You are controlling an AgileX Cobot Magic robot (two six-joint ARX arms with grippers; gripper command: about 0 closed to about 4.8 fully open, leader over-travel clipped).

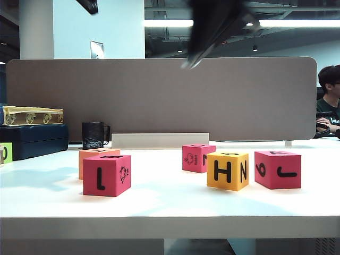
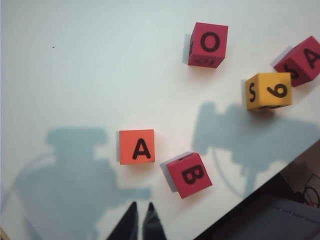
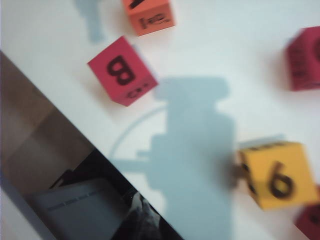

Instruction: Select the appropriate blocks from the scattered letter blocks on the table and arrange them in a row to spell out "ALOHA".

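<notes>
Standing on the white table [image 1: 170, 204] in the exterior view are five letter blocks: an orange block [image 1: 89, 155] behind a red block [image 1: 107, 175] at left, another red one [image 1: 198, 158], a yellow block [image 1: 228, 170] showing H, and a red block [image 1: 277, 169] at right (a dark, blurred arm hangs overhead). From the left wrist view, the left gripper [image 2: 140, 207] hovers empty, fingers pinched together, above the table near the orange A and the red B [image 2: 189, 174]; the red O [image 2: 208, 44] sits well apart. In the right wrist view, the right gripper [image 3: 142, 216] is shut and empty near the table edge.
</notes>
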